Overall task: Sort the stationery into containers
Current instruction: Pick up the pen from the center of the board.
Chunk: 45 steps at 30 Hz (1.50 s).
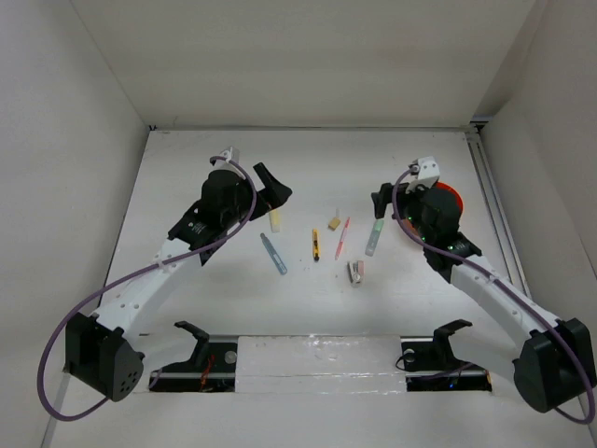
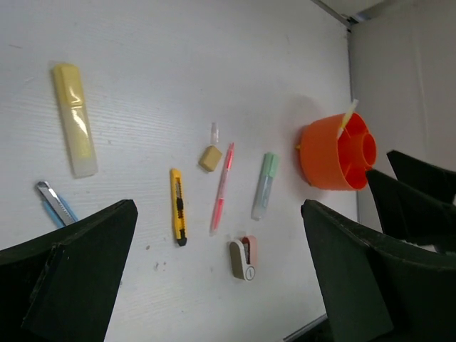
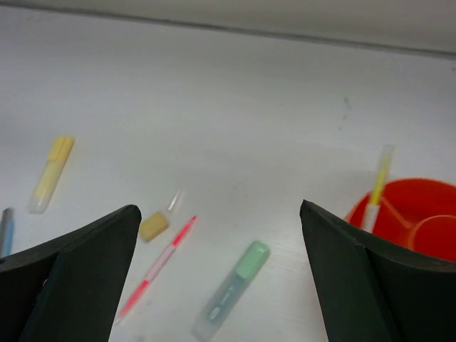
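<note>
1 thin yellow pen (image 3: 377, 187) is stood in the orange tub (image 3: 410, 192), propped upright by its dividers. The left end effector (image 2: 217, 208) and right end effector (image 3: 219, 211) are held apart and empty. The green highlighter (image 3: 235, 288) is left lying on the bench (image 3: 214, 107) near the tub.

- Round orange tub (image 2: 324, 160), upright, with a thin yellow pen (image 2: 347, 118) leaning in one compartment.
- Lying flat, left to right: blue cutter (image 2: 55, 204), pale yellow highlighter (image 2: 74, 120), yellow-black cutter (image 2: 177, 206), tan eraser (image 2: 209, 158), pink pen (image 2: 221, 187), grey-pink piece (image 2: 244, 258), pale green highlighter (image 2: 264, 185).
</note>
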Motion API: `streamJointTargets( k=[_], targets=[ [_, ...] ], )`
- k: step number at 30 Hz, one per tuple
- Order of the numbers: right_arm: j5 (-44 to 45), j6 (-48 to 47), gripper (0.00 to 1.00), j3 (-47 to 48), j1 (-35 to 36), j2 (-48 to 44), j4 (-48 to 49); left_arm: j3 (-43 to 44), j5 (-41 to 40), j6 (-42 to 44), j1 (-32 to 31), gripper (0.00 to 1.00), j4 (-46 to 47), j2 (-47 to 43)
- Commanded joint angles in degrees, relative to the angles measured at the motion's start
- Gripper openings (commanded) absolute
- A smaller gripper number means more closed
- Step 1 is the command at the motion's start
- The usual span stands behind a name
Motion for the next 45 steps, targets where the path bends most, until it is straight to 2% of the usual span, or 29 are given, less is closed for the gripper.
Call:
streamJointTargets(
  k=[1,3,7,10,12,15,18,26,40,43,44,45],
  targets=[
    [19.4,6.0,1.0,6.6,9.5,2.1,-15.7,4.2,-6.5,-2.1,0.4,1.0,-5.1,2.7],
    [23.2,9.2,1.0,7.2,13.4,3.8,-18.8,5.1,-7.2,-2.7,0.4,1.0,-7.1,3.9],
    [22.4,17.0,1.0,9.2,16.8,9.3,-20.8,8.7,-8.9,-3.3,0.4,1.0,-9.7,6.4],
    [26.5,22.7,1.0,10.6,19.9,15.3,-22.1,12.6,-10.2,-2.7,0.4,1.0,-14.2,10.0],
    [27.6,23.4,1.0,13.4,21.5,21.4,-22.1,15.3,-10.2,-2.7,0.4,1.0,-15.6,12.0],
    [27.6,25.4,0.97,20.5,22.8,30.2,-28.1,15.3,-10.2,-2.2,0.4,1.0,-16.1,12.0],
    [27.6,26.6,0.94,24.3,24.1,35.6,-29.5,14.1,-10.2,-2.2,0.4,1.0,-15.5,12.0],
    [30.2,30.4,0.9,24.3,25.1,37.5,-31.4,14.1,-10.7,-1.2,0.4,1.0,-15.5,11.5],
    [28.2,32.2,0.67,24.9,26.2,43.4,-30.8,13.6,-9.1,-1.2,0.4,1.0,-15.0,12.0],
    [28.2,32.7,0.58,24.9,26.2,43.4,-30.8,13.6,-9.7,-1.2,0.4,1.0,-15.0,12.0],
    [28.2,32.7,0.52,24.9,26.2,43.4,-30.8,13.6,-9.7,-1.2,0.4,1.0,-15.0,12.0],
    [28.2,32.7,0.52,24.9,26.2,43.4,-30.8,13.6,-9.7,-1.2,0.4,1.0,-15.0,12.0]
  ],
)
